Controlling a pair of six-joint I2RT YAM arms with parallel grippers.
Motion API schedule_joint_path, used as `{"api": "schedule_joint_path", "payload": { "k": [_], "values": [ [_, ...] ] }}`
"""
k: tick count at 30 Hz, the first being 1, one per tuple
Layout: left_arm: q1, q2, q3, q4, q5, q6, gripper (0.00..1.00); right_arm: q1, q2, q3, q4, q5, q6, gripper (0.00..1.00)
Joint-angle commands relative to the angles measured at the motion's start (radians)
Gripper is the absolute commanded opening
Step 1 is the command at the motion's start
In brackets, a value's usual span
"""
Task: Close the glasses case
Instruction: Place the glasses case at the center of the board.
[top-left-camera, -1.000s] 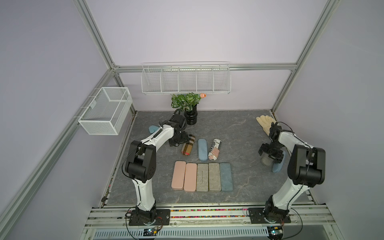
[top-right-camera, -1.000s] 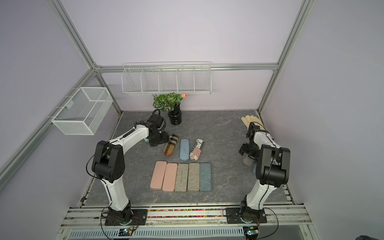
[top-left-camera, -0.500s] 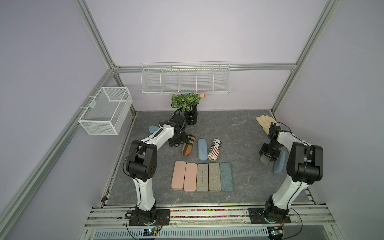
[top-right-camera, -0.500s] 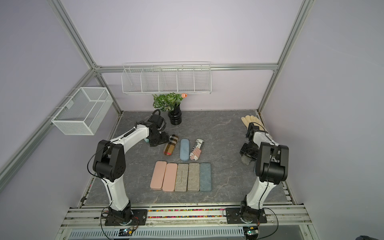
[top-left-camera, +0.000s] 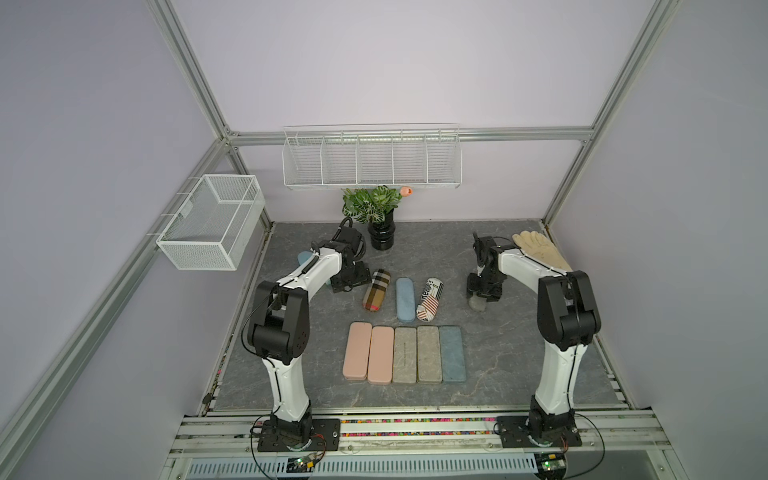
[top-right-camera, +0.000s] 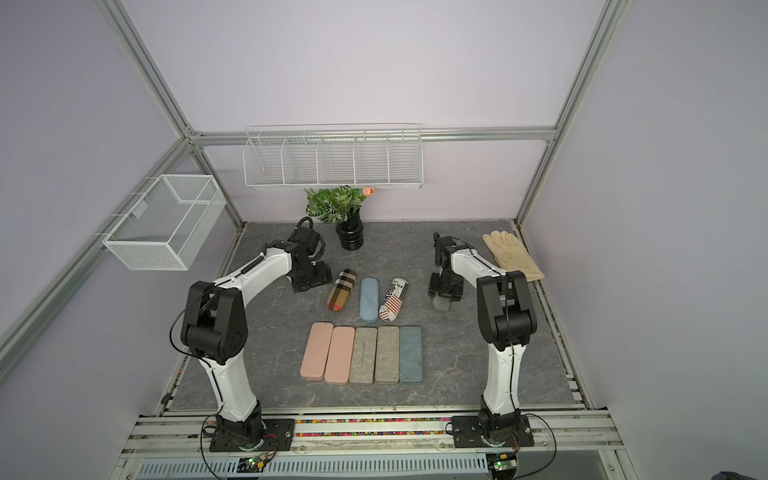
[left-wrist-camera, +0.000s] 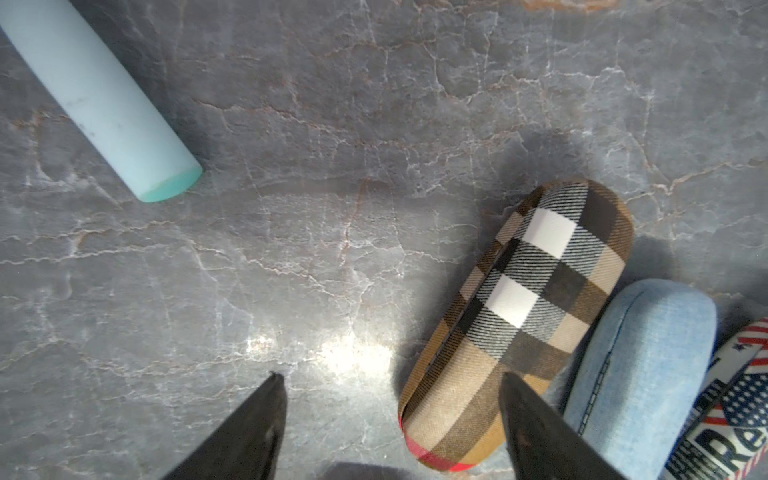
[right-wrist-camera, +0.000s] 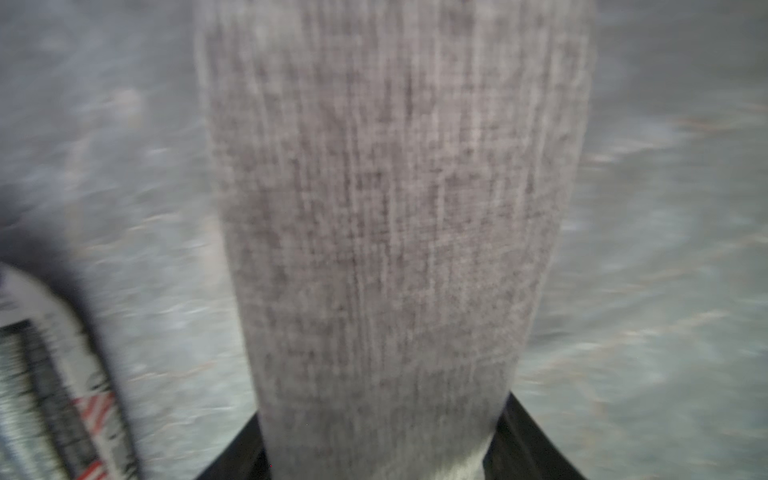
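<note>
Within the last second the right gripper (top-left-camera: 483, 291) narrowed from wide apart to a clamp on the grey case (right-wrist-camera: 386, 228). The wrist view showed the case running lengthwise between the two black fingers (right-wrist-camera: 534, 444), both pressed to its sides. Over the same second the arm swung inward from the right edge of the table (top-left-camera: 498, 374), and the case came with it. In both top views it sat under the gripper, to the right of the flag case (top-left-camera: 430, 299) and apart from it, either on the table or just above it; which could not be told. The wrist picture was smeared, so the arm was likely still travelling. The case showed one unbroken fabric face with no gap or raised lid, which suggested that it was already shut or was being squeezed shut by that grip. The seam itself was out of sight, so this stayed a judgement. If it was shut, what remained was probably to set it down with the others. The left gripper (left-wrist-camera: 389, 376) had not changed: its fingers stood spread with nothing between them, low over bare table just beside the plaid case (left-wrist-camera: 523, 316).
</note>
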Motion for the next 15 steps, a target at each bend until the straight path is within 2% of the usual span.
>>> {"api": "schedule_joint_path", "payload": {
  "k": [1,15],
  "values": [
    [0.008,-0.049,-0.020,-0.011,-0.016,0.008,0.81,0.051,0.046,0.037,-0.048,-0.013,0.055,0.50],
    [0.020,-0.117,-0.083,-0.006,-0.022,0.001,0.81,0.220,0.083,0.084,-0.071,-0.018,0.152,0.51]
  ]
}}
